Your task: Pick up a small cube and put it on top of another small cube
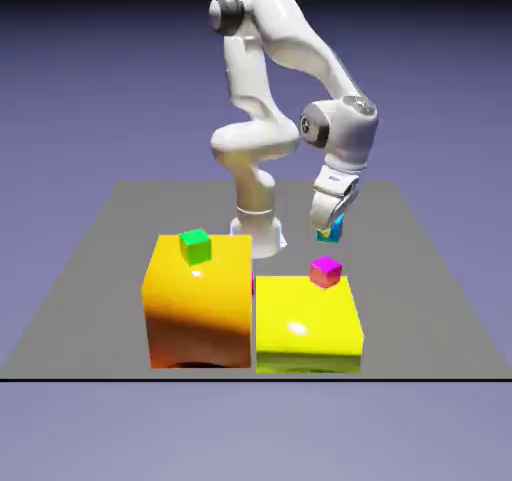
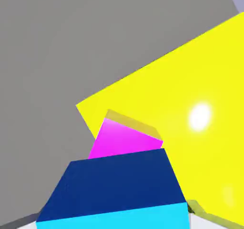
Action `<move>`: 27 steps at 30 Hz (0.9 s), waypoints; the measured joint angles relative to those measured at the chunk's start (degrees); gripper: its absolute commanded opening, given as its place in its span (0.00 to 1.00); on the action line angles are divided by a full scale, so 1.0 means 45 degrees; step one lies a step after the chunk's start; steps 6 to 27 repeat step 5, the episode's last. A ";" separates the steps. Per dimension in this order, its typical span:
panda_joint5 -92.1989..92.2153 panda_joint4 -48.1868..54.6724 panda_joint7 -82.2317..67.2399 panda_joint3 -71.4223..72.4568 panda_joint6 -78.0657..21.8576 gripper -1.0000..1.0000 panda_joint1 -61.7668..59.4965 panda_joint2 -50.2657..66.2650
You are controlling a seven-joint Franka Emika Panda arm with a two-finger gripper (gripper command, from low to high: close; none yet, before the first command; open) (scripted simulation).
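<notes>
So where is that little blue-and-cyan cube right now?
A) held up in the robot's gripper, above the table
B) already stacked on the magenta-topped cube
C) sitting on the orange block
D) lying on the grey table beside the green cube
A: the blue-and-cyan cube hangs in the gripper off the table, not yet resting on the magenta-topped cube on the yellow block.

Three small cubes: green, magenta-topped, blue-and-cyan; two big blocks: orange, yellow

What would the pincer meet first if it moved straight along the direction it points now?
Probably the magenta-topped cube on the yellow block, just ahead of the held blue-cyan cube; depth is uncertain.
</notes>
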 measured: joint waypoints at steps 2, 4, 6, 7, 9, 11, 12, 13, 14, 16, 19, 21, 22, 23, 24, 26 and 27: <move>-0.0138 -0.0414 0.0096 -0.0027 0.1106 0.00 -0.0053 0.0693; -0.0171 -0.0423 0.0119 -0.0027 0.1138 1.00 -0.0057 0.0709; -0.0172 -0.0423 0.0120 -0.0027 0.1138 1.00 -0.0057 0.0709; -0.0172 -0.0423 0.0120 -0.0027 0.1138 1.00 -0.0057 0.0709; -0.0172 -0.0423 0.0120 -0.0027 0.1138 1.00 -0.0057 0.0709; -0.0172 -0.0423 0.0120 -0.0027 0.1138 1.00 -0.0057 0.0709; -0.0172 -0.0423 0.0120 -0.0027 0.1138 1.00 -0.0057 0.0709; -0.0172 -0.0423 0.0120 -0.0027 0.1138 1.00 -0.0057 0.0709; -0.0172 -0.0423 0.0120 -0.0027 0.1138 1.00 -0.0057 0.0709; -0.0172 -0.0423 0.0120 -0.0027 0.1138 1.00 -0.0057 0.0709; -0.0172 -0.0423 0.0120 -0.0027 0.1138 1.00 -0.0057 0.0709; -0.0172 -0.0423 0.0120 -0.0027 0.1138 1.00 -0.0057 0.0709; -0.0172 -0.0423 0.0120 -0.0027 0.1138 1.00 -0.0057 0.0709; -0.0172 -0.0423 0.0120 -0.0027 0.1138 1.00 -0.0057 0.0709; -0.0172 -0.0423 0.0120 -0.0027 0.1138 1.00 -0.0057 0.0709; -0.0172 -0.0423 0.0120 -0.0027 0.1138 1.00 -0.0057 0.0709; -0.0172 -0.0423 0.0120 -0.0027 0.1138 1.00 -0.0057 0.0709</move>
